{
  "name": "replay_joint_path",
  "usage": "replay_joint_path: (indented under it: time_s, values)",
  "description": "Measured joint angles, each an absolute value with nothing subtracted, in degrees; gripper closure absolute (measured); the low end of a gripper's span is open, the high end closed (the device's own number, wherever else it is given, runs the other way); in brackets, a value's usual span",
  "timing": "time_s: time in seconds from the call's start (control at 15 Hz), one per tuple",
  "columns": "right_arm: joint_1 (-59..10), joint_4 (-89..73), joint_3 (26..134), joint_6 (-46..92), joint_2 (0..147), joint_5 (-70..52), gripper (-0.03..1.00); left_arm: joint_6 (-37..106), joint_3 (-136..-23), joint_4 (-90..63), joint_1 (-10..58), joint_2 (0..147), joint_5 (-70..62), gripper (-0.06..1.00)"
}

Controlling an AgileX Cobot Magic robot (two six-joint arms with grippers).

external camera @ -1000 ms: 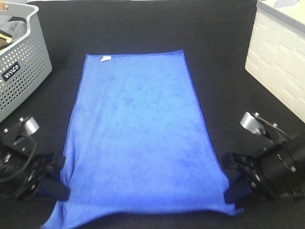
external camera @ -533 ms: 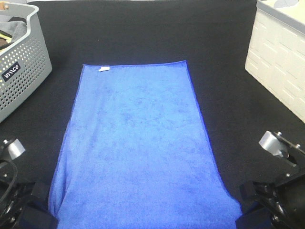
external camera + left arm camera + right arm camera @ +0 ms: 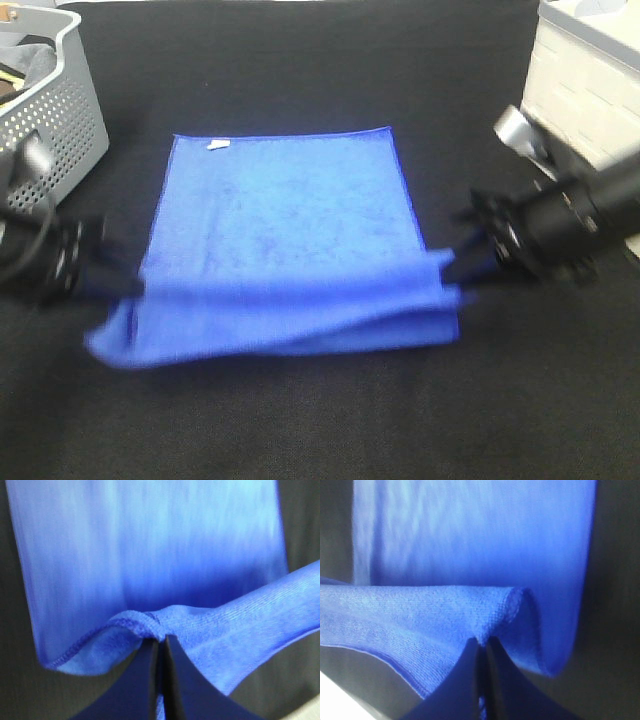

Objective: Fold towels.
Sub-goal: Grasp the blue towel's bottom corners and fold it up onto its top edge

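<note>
The royal-blue towel (image 3: 285, 215) lies on the black table with its small white tag (image 3: 216, 145) at the far left corner. Its near edge is lifted and carried over the middle, making a fold (image 3: 290, 305). My left gripper (image 3: 118, 285) is shut on the towel's near left corner, and my right gripper (image 3: 458, 268) is shut on the near right corner. In the left wrist view the dark fingers pinch the towel's edge (image 3: 150, 630). In the right wrist view the fingers pinch a fold of towel (image 3: 485, 630). Both arms are blurred.
A grey perforated basket (image 3: 50, 130) stands at the far left with dark items inside. A white crate (image 3: 585, 110) stands at the far right, close behind my right arm. The black table cloth (image 3: 320, 420) is bare in front of the towel.
Both grippers have risen from the near table edge and moved away from the camera, carrying the towel's near edge over its middle. The far edge has stayed in place.
</note>
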State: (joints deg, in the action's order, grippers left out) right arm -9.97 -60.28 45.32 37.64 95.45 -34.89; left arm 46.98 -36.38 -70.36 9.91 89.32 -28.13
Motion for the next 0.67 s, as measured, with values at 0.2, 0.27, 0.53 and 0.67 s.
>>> replay_joint_path:
  time_s: [0.2,0.27,0.53,0.67]
  values:
    - [-9.97,-55.86,60.91,33.12,105.54,-37.82,0.97,40.51,-51.8,-61.99,9.91,97.98,-26.99,0.94]
    - [-9.97,-53.4,66.12,31.05,109.03,-38.73,0.97,38.04,-56.61,-58.96,9.91,101.41,-26.99,0.94]
    - [-9.97,-42.34,89.78,20.91,123.19,-41.37,0.97,25.38,-79.76,-48.07,7.39,116.6,-28.88,0.94]
    - [-9.97,-40.57,95.0,19.65,125.88,-41.65,0.97,24.41,-84.8,-47.38,6.47,119.58,-28.99,0.94]
